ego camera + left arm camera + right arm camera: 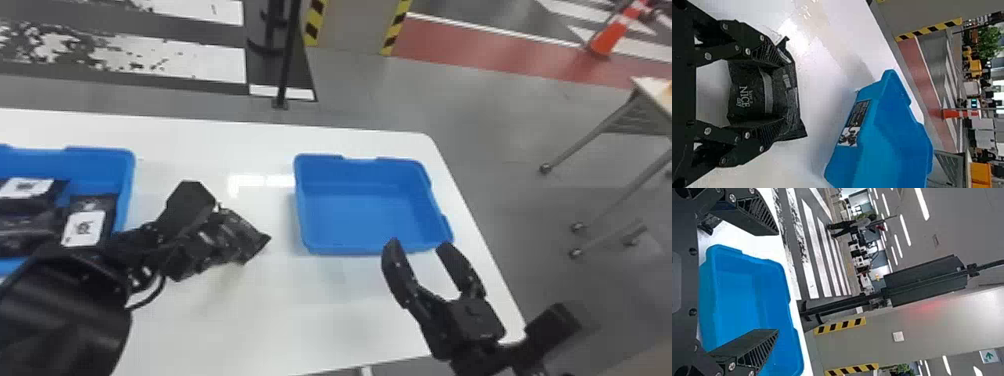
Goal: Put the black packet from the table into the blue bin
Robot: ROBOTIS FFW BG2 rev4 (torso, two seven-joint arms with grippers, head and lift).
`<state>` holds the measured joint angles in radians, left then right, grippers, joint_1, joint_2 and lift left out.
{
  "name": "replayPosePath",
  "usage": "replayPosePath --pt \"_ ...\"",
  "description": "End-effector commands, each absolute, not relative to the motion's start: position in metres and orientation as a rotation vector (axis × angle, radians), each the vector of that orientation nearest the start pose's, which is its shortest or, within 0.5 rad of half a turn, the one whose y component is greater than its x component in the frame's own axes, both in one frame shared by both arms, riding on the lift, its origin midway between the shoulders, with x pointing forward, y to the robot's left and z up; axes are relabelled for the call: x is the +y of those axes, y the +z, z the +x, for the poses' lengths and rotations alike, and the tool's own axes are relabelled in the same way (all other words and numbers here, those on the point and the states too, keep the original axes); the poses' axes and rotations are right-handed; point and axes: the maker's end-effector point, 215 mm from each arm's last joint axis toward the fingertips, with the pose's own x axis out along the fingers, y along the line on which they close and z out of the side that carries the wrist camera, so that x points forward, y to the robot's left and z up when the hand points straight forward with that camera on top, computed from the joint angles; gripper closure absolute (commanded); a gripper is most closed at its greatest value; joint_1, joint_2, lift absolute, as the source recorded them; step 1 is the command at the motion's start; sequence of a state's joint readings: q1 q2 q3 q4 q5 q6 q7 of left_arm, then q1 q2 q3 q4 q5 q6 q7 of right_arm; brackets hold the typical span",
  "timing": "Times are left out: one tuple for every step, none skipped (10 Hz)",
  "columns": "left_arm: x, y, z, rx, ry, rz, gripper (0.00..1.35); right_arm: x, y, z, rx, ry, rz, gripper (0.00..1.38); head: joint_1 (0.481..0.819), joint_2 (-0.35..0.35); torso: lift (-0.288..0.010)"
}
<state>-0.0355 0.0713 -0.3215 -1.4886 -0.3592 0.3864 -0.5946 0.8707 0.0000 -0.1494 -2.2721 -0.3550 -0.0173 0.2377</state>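
Head view has the left gripper (220,237) pinching the black packet (252,241) over the white table (350,310), between the left-hand blue bin (129,167) and the right-hand blue bin (365,215). More black packets (102,205) lie in the left-hand one. In the left wrist view, the pinched packet's end sticks out past the fingertips. The right gripper (419,246), its two fingers spread well apart, is at the near side of the right-hand bin.

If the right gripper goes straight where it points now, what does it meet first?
Probably nothing on the table; the empty blue bin is beyond the right gripper, but the gripper is high and points level, so it would likely pass above.
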Motion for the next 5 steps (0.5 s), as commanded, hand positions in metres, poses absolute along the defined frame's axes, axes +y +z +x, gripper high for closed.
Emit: replayPosePath --pt "0.027 -0.499 0.503 0.456 -0.817 0.407 1.22 -0.251 -0.337 0.339 0.099 0.102 0.264 0.13 0.695 -0.302 -0.11" --pt "0.027 -0.489 0.509 0.426 -0.826 0.407 1.22 -0.251 -0.339 0.338 0.102 0.101 0.264 0.13 0.695 -0.298 -0.11" --pt "0.027 -0.48 0.512 0.409 -0.837 0.391 1.22 -0.251 -0.338 0.338 0.102 0.103 0.265 0.13 0.695 -0.297 -0.11" --pt "0.029 -0.467 0.514 0.383 -0.848 0.371 1.22 -0.251 -0.339 0.337 0.104 0.102 0.267 0.14 0.695 -0.292 -0.11" --pt "0.033 -0.45 0.513 0.351 -0.859 0.362 1.22 -0.251 -0.338 0.338 0.101 0.103 0.268 0.14 0.695 -0.29 -0.11"
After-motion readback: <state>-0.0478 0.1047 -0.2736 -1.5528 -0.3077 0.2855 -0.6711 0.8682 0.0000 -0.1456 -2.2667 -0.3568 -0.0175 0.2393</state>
